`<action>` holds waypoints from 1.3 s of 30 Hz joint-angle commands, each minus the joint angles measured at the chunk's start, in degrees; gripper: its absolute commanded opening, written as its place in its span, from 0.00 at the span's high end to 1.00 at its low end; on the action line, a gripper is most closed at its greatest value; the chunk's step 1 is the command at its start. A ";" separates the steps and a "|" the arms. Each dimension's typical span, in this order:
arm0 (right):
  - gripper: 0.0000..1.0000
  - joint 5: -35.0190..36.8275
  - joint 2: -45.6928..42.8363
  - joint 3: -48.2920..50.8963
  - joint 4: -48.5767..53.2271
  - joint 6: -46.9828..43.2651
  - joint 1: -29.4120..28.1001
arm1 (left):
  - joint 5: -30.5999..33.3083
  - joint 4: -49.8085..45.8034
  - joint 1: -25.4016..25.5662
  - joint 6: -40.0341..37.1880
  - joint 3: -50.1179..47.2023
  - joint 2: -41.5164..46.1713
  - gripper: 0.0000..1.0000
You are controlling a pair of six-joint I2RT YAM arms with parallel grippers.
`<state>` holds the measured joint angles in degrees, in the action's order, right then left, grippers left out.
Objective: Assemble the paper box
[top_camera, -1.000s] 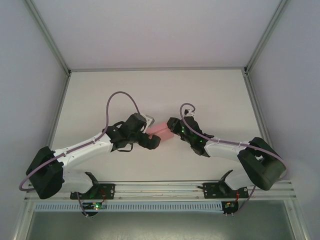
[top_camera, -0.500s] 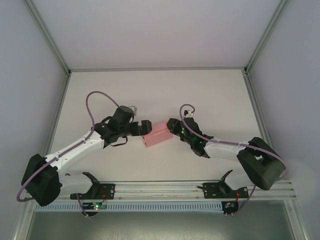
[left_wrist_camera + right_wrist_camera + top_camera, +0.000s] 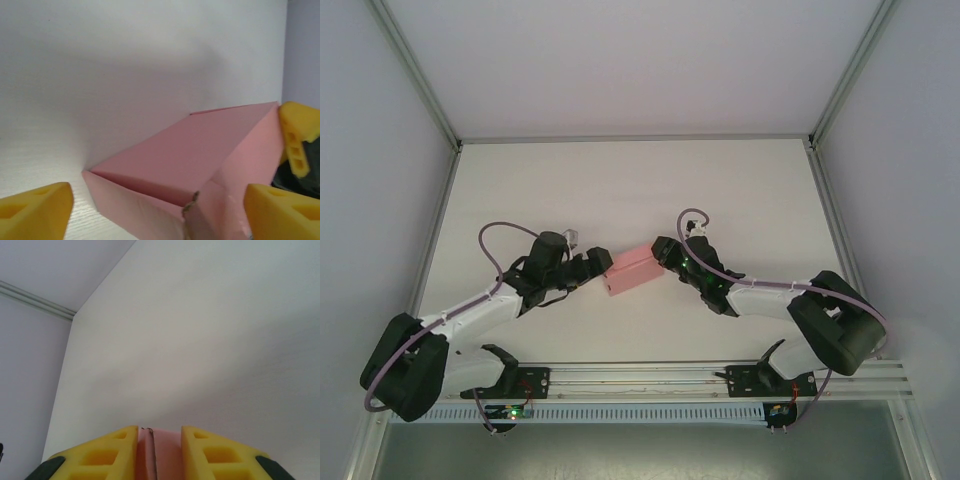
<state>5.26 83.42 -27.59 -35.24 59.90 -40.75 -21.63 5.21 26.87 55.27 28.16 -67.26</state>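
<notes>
Paper box (image 3: pixel 631 270): pink, folded into a low rectangular shape, held above the white desk (image 3: pixel 620 180).

Right gripper (image 3: pixel 666 254): at the box's right end, fingers (image 3: pixel 102 455) clamped on a thin upright pink edge.

Left gripper (image 3: pixel 599 263): just beside the box's left end, fingers (image 3: pixel 35 210) wide apart. The box's open corner lies ahead between them. Cannot tell if they touch it.

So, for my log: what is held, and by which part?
The right gripper pinches the paper box by its right end; the left gripper is open.
</notes>
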 commanded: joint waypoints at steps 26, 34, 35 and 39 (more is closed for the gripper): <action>0.83 -13.51 11.22 6.93 -4.83 -16.31 2.40 | -0.56 27.10 3.94 -25.40 -14.12 -16.19 0.79; 0.87 -19.04 14.84 7.60 -9.91 -25.04 3.05 | 9.66 23.15 8.88 -30.11 -12.78 -18.44 0.83; 0.89 -19.35 15.32 7.39 -9.87 -26.02 3.05 | 11.46 21.77 9.89 -30.76 -12.05 -18.70 0.83; 0.94 -18.70 15.50 8.61 -12.22 -28.11 3.22 | 14.90 17.70 12.65 -32.67 -9.63 -19.92 0.83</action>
<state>-1.28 94.30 -22.94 -62.87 36.71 -34.06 -11.00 45.74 36.18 28.75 19.25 -80.66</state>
